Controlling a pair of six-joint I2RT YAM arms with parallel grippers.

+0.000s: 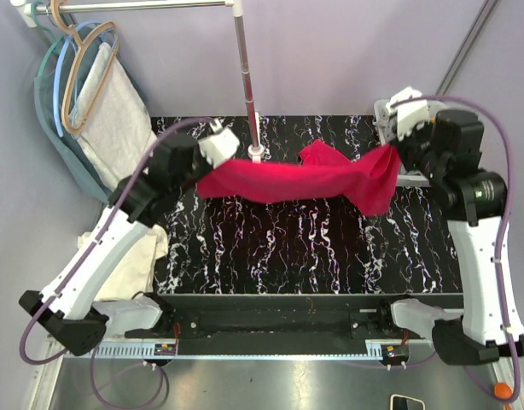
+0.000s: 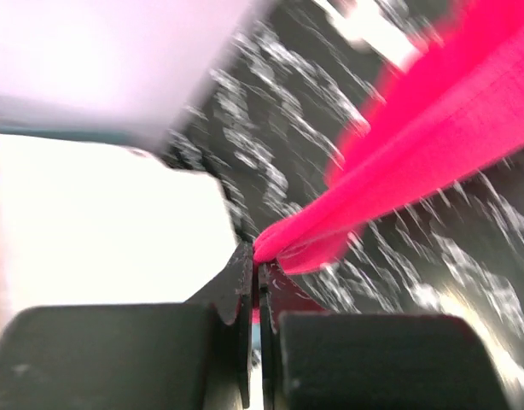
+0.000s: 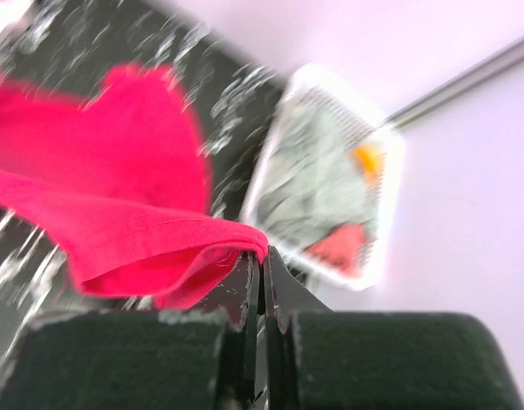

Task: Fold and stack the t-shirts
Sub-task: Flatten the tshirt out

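A bright crimson red t-shirt (image 1: 305,181) hangs stretched between my two grippers above the back of the black marbled table (image 1: 270,248), sagging in the middle. My left gripper (image 1: 212,164) is shut on its left end; in the left wrist view the red fabric (image 2: 433,128) runs out from the closed fingertips (image 2: 258,260). My right gripper (image 1: 397,154) is shut on the right end, where a hemmed fold (image 3: 117,231) leaves the closed tips (image 3: 262,259) and a flap droops down. A cream-white t-shirt (image 1: 134,256) lies bunched over the table's left edge.
A clothes rack pole (image 1: 247,81) stands at the table's back centre. Hangers (image 1: 87,77) at the back left carry a pale speckled cloth and a teal garment. A white basket (image 3: 275,154) holding grey and reddish clothes sits at the back right, behind my right gripper.
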